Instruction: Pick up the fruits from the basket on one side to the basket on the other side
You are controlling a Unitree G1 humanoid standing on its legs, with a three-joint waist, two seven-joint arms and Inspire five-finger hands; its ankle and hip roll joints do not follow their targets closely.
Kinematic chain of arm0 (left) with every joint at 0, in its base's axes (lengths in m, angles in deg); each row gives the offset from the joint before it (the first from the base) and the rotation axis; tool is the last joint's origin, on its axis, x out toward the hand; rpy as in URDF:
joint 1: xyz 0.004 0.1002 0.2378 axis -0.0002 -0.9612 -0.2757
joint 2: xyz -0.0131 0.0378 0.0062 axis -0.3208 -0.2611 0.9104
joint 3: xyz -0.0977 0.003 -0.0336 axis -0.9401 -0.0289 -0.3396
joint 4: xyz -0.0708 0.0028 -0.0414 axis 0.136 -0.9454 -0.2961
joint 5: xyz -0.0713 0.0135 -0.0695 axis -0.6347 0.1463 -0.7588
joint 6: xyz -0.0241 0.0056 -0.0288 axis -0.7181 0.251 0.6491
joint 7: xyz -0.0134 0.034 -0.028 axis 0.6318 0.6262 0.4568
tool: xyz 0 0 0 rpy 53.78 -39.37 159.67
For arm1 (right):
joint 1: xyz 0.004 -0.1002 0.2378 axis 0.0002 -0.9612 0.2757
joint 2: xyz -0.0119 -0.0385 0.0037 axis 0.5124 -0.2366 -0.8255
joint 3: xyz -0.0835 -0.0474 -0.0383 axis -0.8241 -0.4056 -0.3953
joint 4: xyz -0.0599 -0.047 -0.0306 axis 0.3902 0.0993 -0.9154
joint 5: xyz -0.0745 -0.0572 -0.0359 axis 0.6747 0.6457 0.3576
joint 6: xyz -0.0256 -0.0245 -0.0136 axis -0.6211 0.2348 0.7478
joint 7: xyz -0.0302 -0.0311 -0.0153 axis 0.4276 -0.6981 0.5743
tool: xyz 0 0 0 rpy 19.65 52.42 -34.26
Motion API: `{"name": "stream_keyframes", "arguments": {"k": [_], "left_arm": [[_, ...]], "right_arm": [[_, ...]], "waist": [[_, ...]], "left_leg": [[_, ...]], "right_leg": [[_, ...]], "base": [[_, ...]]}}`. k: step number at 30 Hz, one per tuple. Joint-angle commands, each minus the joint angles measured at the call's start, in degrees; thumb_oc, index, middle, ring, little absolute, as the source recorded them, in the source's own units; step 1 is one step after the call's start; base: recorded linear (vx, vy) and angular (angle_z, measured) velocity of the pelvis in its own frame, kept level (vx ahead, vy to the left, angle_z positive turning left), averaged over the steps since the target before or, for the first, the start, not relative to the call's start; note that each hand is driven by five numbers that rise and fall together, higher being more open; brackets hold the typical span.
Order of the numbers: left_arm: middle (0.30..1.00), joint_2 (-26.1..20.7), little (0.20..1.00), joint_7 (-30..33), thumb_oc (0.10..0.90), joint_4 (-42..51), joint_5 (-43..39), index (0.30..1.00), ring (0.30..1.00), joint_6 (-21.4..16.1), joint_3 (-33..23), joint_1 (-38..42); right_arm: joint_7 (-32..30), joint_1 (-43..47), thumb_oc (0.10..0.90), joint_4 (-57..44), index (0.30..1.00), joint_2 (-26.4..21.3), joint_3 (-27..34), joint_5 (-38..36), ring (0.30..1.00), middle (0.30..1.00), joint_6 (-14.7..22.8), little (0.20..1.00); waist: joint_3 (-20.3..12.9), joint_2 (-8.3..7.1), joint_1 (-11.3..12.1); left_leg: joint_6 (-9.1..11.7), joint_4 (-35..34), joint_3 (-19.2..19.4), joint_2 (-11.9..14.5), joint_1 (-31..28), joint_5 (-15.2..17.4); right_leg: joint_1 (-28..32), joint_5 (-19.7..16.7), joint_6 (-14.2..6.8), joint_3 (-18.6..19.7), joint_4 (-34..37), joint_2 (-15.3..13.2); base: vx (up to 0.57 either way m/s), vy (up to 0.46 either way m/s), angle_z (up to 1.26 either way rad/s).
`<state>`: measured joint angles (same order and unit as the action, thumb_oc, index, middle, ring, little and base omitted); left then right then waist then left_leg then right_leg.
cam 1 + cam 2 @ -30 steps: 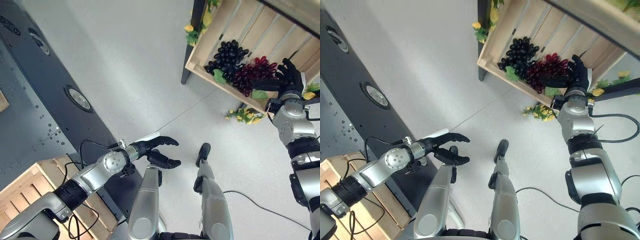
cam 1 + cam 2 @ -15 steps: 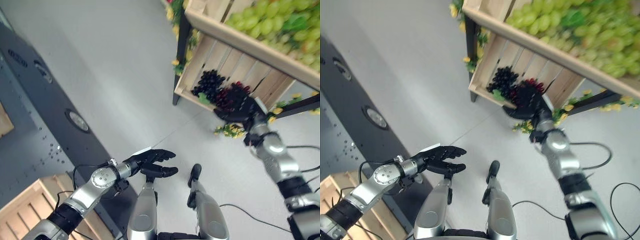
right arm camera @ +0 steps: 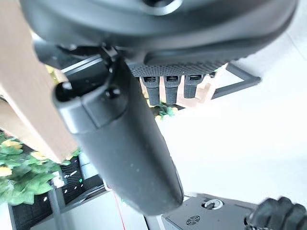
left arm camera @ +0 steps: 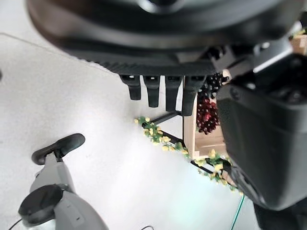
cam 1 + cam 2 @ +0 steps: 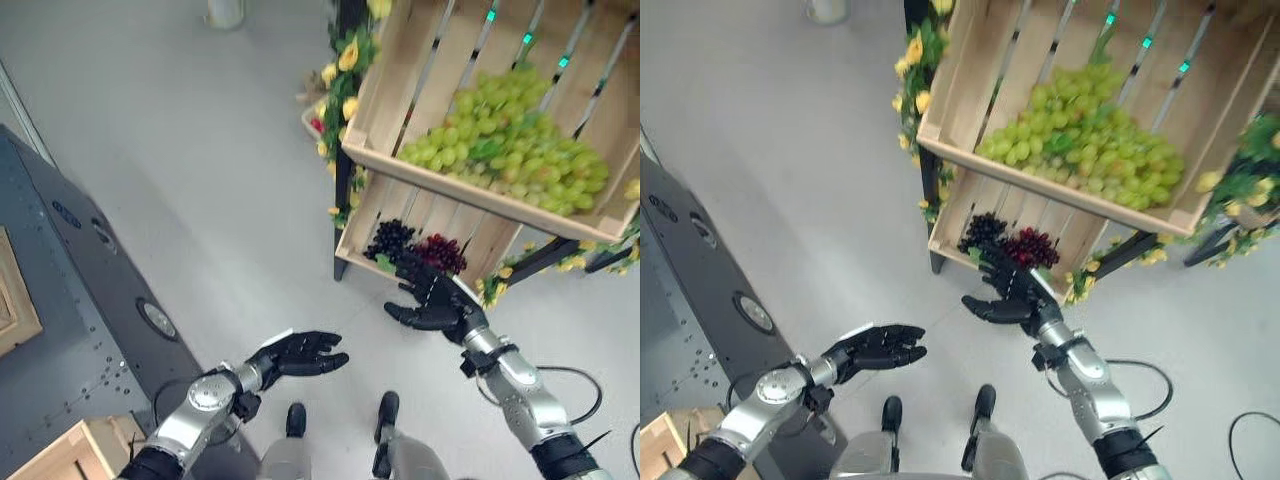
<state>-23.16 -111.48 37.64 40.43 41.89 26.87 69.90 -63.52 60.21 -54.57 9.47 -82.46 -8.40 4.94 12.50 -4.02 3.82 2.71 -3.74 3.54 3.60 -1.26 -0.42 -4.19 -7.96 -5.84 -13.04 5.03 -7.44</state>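
Two dark robot hands hang above a grey floor (image 5: 200, 150). Nearest, the left hand (image 5: 296, 354) is held low with its fingers relaxed and apart, holding nothing. Further out, the right hand (image 5: 432, 303) is spread wide and empty, just in front of a lower wooden crate (image 5: 352, 243) holding black grapes (image 5: 388, 238) and red grapes (image 5: 442, 251). Farthest, an upper crate (image 5: 372, 95) holds green grapes (image 5: 505, 140). Yellow flowers (image 5: 345, 55) trim the stand.

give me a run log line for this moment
right hand: open, empty, before lower crate | dark grapes, red grapes: in crate | left hand: open, idle
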Motion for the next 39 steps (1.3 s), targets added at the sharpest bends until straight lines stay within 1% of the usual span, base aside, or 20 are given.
{"name": "stream_keyframes", "arguments": {"k": [1,5,7,9,10,11,15,16,19,22,24,26,27,28,29,31,33,34,36,39], "left_arm": [[0.9,1.8,0.9,0.3,0.8,-2.6,2.7,0.9,0.9,-0.7,-1.0,-0.5],[0.9,3.3,0.9,1.9,0.8,-8.0,4.0,0.9,0.9,0.9,-1.9,-1.4],[0.9,4.5,0.9,2.7,0.8,-12.3,5.8,0.9,0.9,2.0,-1.9,-1.1],[0.9,5.3,0.9,2.2,0.8,-15.1,4.6,0.9,0.9,2.4,-2.3,-0.7],[0.9,5.8,0.9,2.3,0.8,-16.6,4.1,0.9,0.9,2.9,-2.7,-0.5],[0.9,6.5,0.9,3.0,0.8,-18.4,2.1,0.9,0.9,3.5,-2.8,0.1],[0.9,8.7,0.9,3.6,0.8,-22.0,1.0,0.9,0.9,3.1,-3.7,0.6],[0.9,9.1,0.9,4.0,0.8,-22.6,0.6,0.9,0.9,3.0,-3.8,0.9],[0.9,10.4,0.9,4.5,0.8,-23.6,0.2,0.9,0.9,3.9,-5.3,1.4],[0.9,11.9,0.9,5.2,0.8,-23.6,-1.6,0.9,0.9,4.8,-6.4,2.4],[0.9,12.3,0.9,4.5,0.8,-23.2,-1.2,0.9,0.9,5.3,-6.5,2.4],[0.9,12.6,0.9,4.0,0.8,-22.7,-1.1,0.9,0.9,6.0,-6.0,2.3],[0.9,12.6,0.9,4.3,0.8,-22.7,-1.5,0.9,0.9,6.1,-5.9,2.3],[0.9,12.7,0.9,4.5,0.8,-22.4,-1.7,0.9,0.9,6.6,-6.0,2.1],[0.9,12.7,0.9,4.6,0.8,-21.9,-1.6,0.9,0.9,7.3,-6.1,1.9],[0.9,12.6,0.9,4.6,0.8,-21.3,-1.2,0.9,0.9,8.2,-6.2,1.5],[0.9,12.5,0.9,4.6,0.8,-21.8,0.1,0.9,0.9,8.3,-6.3,0.7],[0.9,12.5,0.9,4.7,0.8,-21.8,0.1,0.9,0.9,8.3,-6.3,0.7],[0.9,13.2,0.9,5.3,0.8,-24.4,1.3,0.9,0.9,7.5,-6.6,0.8],[0.9,13.5,0.9,5.7,0.8,-26.2,1.4,0.9,0.9,6.9,-6.5,0.8]], "right_arm": [[1.7,-0.8,0.8,0.3,0.9,-0.4,-2.5,2.3,0.9,0.9,2.3,0.9],[1.0,-2.0,0.8,7.1,0.9,2.4,-3.6,4.8,0.9,0.9,0.4,0.9],[1.2,-2.1,0.8,13.9,0.9,3.9,-3.8,8.6,0.9,0.9,0.0,0.9],[1.0,-2.0,0.8,17.4,0.9,4.2,-4.1,11.1,0.9,0.9,-0.8,0.9],[1.2,-1.9,0.8,19.5,0.9,4.2,-4.2,12.5,0.9,0.9,-1.1,0.9],[1.4,-2.1,0.8,22.0,0.9,4.5,-4.4,15.2,0.9,0.9,-1.8,0.9],[2.3,-2.5,0.8,26.7,0.9,5.1,-5.1,16.1,0.9,0.9,-3.4,0.9],[2.1,-2.4,0.8,27.4,0.9,5.3,-5.3,16.0,0.9,0.9,-3.9,0.9],[2.6,-1.3,0.8,28.6,0.9,5.4,-5.9,15.3,0.9,0.9,-6.2,0.9],[1.7,0.3,0.8,29.0,0.9,4.9,-6.4,15.3,0.9,0.9,-7.4,0.9],[1.9,0.3,0.8,28.5,0.9,4.5,-6.4,16.4,0.9,0.9,-7.3,0.9],[2.6,0.6,0.8,28.6,0.9,3.7,-6.7,17.8,0.9,0.9,-6.9,0.9],[2.6,0.6,0.8,28.6,0.9,3.6,-6.7,18.0,0.9,0.9,-6.7,0.9],[2.5,0.4,0.8,28.3,0.9,2.9,-6.8,18.6,0.9,0.9,-6.4,0.9],[2.1,0.3,0.8,28.1,0.9,2.4,-6.7,18.6,0.9,0.9,-6.4,0.9],[1.7,0.2,0.8,28.2,0.9,2.1,-6.6,18.0,0.9,0.9,-6.0,0.9],[0.4,-0.1,0.8,28.8,0.9,2.3,-5.1,16.0,0.9,0.9,-6.8,0.9],[0.3,-0.1,0.8,28.9,0.9,2.3,-5.0,15.9,0.9,0.9,-6.8,0.9],[-1.1,-0.3,0.8,30.8,0.9,3.3,-4.2,15.4,0.9,0.9,-7.0,0.9],[-1.3,-0.3,0.8,32.1,0.9,3.9,-4.0,16.8,0.9,0.9,-7.3,0.9]], "waist": [[-3.0,2.22,-0.1],[-3.0,2.4,-0.2],[-3.0,2.8,-0.6],[-3.2,3.13,-0.9],[-3.3,3.33,-1.2],[-3.4,3.36,-2.0],[-4.1,2.77,-1.7],[-4.1,2.64,-1.5],[-3.6,2.45,-0.3],[-2.3,2.76,0.7],[-2.1,2.74,1.0],[-2.2,2.44,0.9],[-2.3,2.39,0.8],[-2.2,1.83,0.5],[-2.5,1.53,0.2],[-2.7,1.63,0.0],[-3.9,2.39,-0.8],[-4.0,2.38,-0.9],[-5.2,3.4,-1.5],[-5.8,3.95,-1.6]], "left_leg": [[-2.9,-1.3,0.5,-3.3,0.4,0.9],[-3.7,-1.3,0.9,-3.7,-0.7,1.3],[-4.2,-1.3,0.8,-3.6,-1.2,1.5],[-4.3,-1.3,0.4,-3.2,-1.2,1.3],[-4.3,-1.3,-0.3,-3.0,-1.2,1.2],[-4.5,-1.3,-1.8,-3.1,-1.2,0.9],[-3.2,-1.3,-5.3,-2.8,-0.5,-0.2],[-2.8,-1.3,-5.9,-2.6,-0.2,-0.5],[0.2,-1.1,-7.1,-0.3,1.6,-3.3],[3.1,-1.3,-6.6,2.3,5.3,-7.4],[3.0,-0.2,-5.5,2.0,6.2,-7.3],[2.3,5.1,-2.8,0.5,6.6,-4.1],[2.1,5.7,-2.5,0.3,6.7,-3.6],[1.3,10.9,-0.3,-1.0,6.9,-0.5],[0.7,12.1,0.3,-1.9,6.5,1.0],[0.5,12.1,0.7,-2.4,5.2,2.1],[1.5,7.5,2.5,-1.0,2.2,0.6],[1.5,7.2,2.6,-1.0,2.2,0.5],[2.4,0.7,4.0,0.3,-0.5,-1.8],[2.5,-1.3,3.8,0.2,-1.0,-2.3]], "right_leg": [[2.5,0.3,-6.3,0.0,-4.3,-4.7],[2.3,0.7,-6.1,-0.3,-8.4,-5.2],[2.0,1.5,-5.7,1.1,-11.0,-4.7],[2.1,2.9,-5.2,2.7,-11.3,-3.9],[2.4,4.0,-4.8,4.3,-11.1,-3.0],[2.9,5.9,-4.2,7.0,-10.8,-1.2],[4.8,8.2,-2.2,8.5,-7.8,1.3],[5.1,8.3,-1.8,8.4,-7.3,1.7],[5.9,8.4,-0.2,7.4,-5.5,3.4],[7.3,8.3,1.2,5.0,-3.8,4.7],[7.7,8.6,1.6,3.5,-3.7,4.5],[7.4,8.9,2.2,1.1,-3.9,3.4],[7.3,8.9,2.2,0.9,-4.0,3.3],[7.1,8.7,2.4,-0.3,-4.3,2.4],[6.6,8.4,2.3,-1.0,-4.6,1.9],[6.5,8.4,2.3,-1.4,-4.8,2.0],[7.0,8.4,2.4,-3.0,-3.9,2.5],[6.9,8.3,2.4,-3.1,-3.8,2.5],[7.4,8.3,2.0,-4.1,-3.4,2.7],[7.3,8.1,1.5,-4.5,-3.2,2.2]], "base": [[0.01,0.095,0.0],[0.01,0.071,0.02],[0.0,-0.023,0.04],[0.0,-0.094,0.11],[0.0,-0.226,0.2],[0.0,-0.239,0.3],[-0.03,-0.307,0.72],[-0.06,-0.413,0.58],[-0.09,-0.411,0.46],[-0.11,-0.322,0.61],[-0.08,-0.164,0.64],[-0.08,-0.092,0.57],[-0.08,-0.058,0.87],[-0.05,-0.028,0.92],[-0.05,-0.017,0.9],[-0.01,0.031,0.52],[0.01,0.086,0.68],[0.0,0.143,0.65],[0.0,0.205,0.91],[0.0,0.173,0.69]]}}
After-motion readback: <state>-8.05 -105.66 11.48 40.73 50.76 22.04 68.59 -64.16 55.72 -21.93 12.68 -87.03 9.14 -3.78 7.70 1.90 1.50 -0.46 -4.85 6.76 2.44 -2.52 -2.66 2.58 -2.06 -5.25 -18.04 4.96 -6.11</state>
